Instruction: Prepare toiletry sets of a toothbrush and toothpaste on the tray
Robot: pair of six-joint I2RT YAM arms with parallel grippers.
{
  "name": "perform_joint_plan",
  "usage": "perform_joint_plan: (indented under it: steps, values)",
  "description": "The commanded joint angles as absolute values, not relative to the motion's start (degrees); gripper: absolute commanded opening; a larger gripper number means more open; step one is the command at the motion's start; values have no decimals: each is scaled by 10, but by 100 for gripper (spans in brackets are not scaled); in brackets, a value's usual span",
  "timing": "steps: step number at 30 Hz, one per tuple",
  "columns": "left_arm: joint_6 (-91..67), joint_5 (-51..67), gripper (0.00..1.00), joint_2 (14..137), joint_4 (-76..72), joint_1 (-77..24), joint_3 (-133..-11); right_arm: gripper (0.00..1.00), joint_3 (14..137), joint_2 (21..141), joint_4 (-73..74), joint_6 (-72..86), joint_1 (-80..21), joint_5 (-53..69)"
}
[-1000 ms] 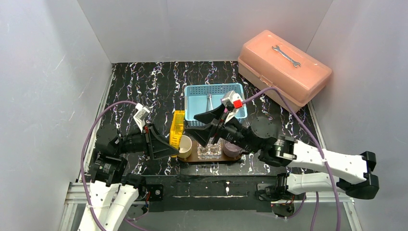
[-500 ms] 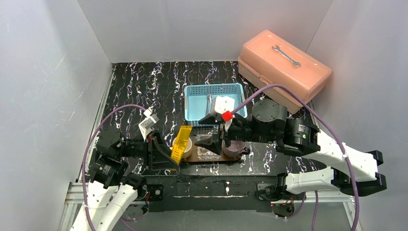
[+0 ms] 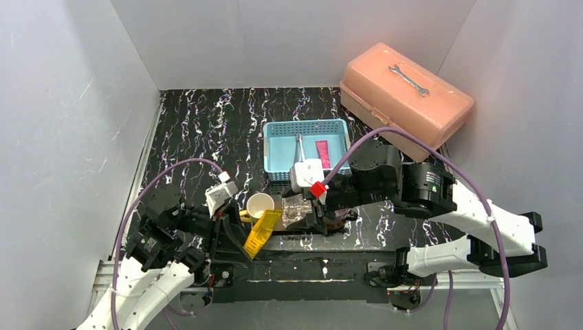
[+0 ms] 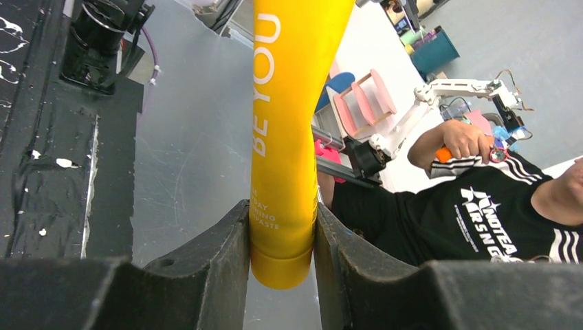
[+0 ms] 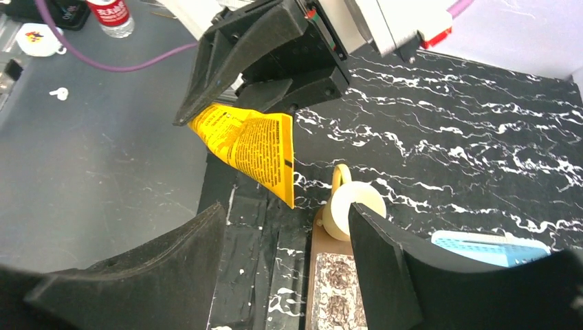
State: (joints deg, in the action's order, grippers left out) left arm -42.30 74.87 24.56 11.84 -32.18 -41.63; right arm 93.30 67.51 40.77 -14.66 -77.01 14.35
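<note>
My left gripper [image 3: 244, 246] is shut on the yellow-orange toothpaste [image 3: 262, 232] near its cap [image 4: 282, 265]. It holds the tube tilted in the air over the table's near edge, just left of the brown tray [image 3: 302, 232]. The right wrist view shows that tube [image 5: 247, 148] hanging from the left gripper [image 5: 268, 62]. My right gripper [image 3: 317, 221] is open and empty, high over the tray's middle [image 5: 322, 247]. The magenta-pink toothpaste [image 3: 322, 152] and a thin toothbrush [image 3: 300, 146] lie in the blue basket [image 3: 278, 152].
A cream cup [image 3: 260, 204] and a small clear container [image 3: 295, 210] stand on the tray; my right arm hides the tray's right end. A salmon toolbox [image 3: 405, 93] with a wrench on its lid stands at the back right. White walls close in three sides.
My left gripper has drawn back toward the near edge and tipped the yellow tube over. My right arm has come off the basket and moved over the tray, uncovering the pink tube.
</note>
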Motion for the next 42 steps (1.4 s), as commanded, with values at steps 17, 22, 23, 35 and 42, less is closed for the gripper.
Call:
perform_joint_plan:
  steps: [17, 22, 23, 35, 42]
  values:
    - [-341, 755, 0, 264, 187, -385, -452, 56, 1000, 742, 395, -91, -773, 267]
    - [-333, 752, 0, 262, 196, -389, -454, 47, 1002, 747, 401, -90, -773, 291]
    - [-332, 751, 0, 262, 197, -389, -454, 45, 1002, 749, 403, -90, -773, 294]
    - [-312, 743, 0, 266, 218, -394, -462, 1, 1003, 767, 419, -93, -773, 338]
    - [-257, 699, 55, 277, 287, -394, -481, 1, 993, 757, 420, -89, -773, 315]
